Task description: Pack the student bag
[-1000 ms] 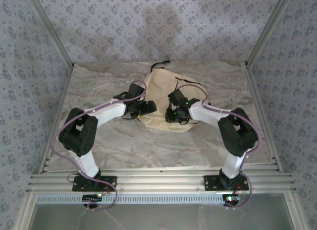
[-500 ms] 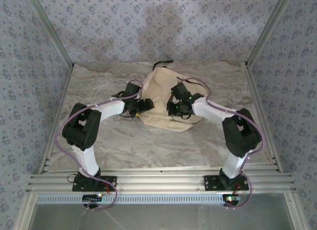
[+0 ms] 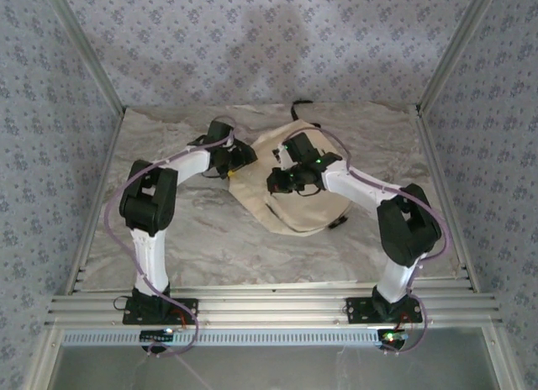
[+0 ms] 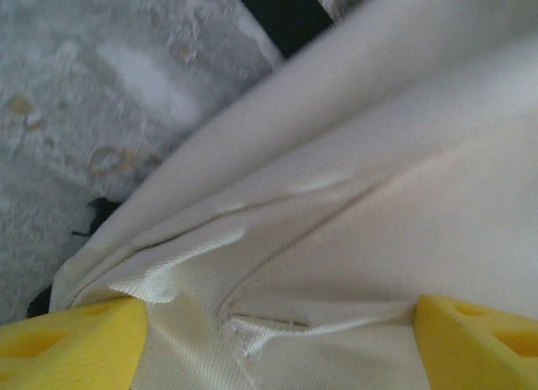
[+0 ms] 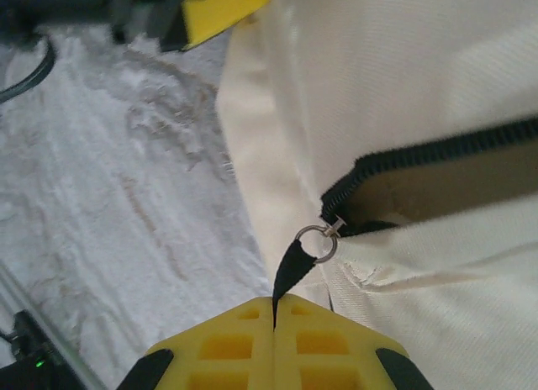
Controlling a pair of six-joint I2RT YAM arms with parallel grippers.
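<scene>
I have the student bag (image 3: 307, 207), cream fabric with its black zipper (image 5: 437, 150) partly open, lying mid-table (image 3: 168, 230). My right gripper (image 5: 274, 310) is pinched closed on the zipper pull (image 5: 290, 272) and that arm crosses the bag. My left gripper (image 4: 282, 323) is spread wide, with cloth puckered between its fingers. The bag's black strap (image 3: 300, 104) points at the far wall.

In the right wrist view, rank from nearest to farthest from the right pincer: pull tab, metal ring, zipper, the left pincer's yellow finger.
1. Pull tab, clamped in the right pincer.
2. Metal ring, just above.
3. Zipper, upper right.
4. Left pincer's finger, top left.
</scene>
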